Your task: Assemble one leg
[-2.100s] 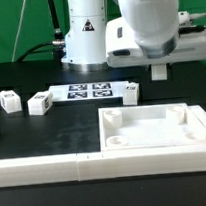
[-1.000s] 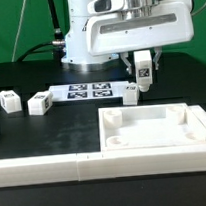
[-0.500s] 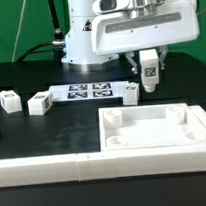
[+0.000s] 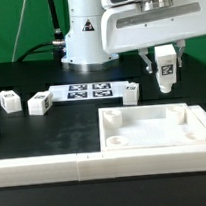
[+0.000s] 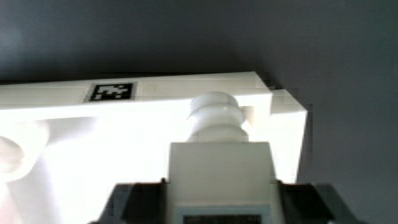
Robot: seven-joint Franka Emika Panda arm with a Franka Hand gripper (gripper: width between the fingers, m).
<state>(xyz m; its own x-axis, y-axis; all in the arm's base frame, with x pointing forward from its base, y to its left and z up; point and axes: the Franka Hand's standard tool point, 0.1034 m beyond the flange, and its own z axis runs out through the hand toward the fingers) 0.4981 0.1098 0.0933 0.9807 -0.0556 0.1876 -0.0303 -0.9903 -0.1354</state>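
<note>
Between the fingers of the gripper [image 4: 165, 62]: one leg [image 4: 166, 77], clamped, roughly upright, tagged face toward the exterior camera, clear of all surfaces. Below the gripper: white tray [image 4: 159, 139] with round corner sockets, apart from the leg. Lower and to the exterior view's left of the gripper: marker board [image 4: 90, 90], lying flat.

Black table [image 4: 33, 132] carries marker board [image 4: 90, 91], small white parts [image 4: 38, 103], tray-like piece [image 4: 158, 127].
</note>
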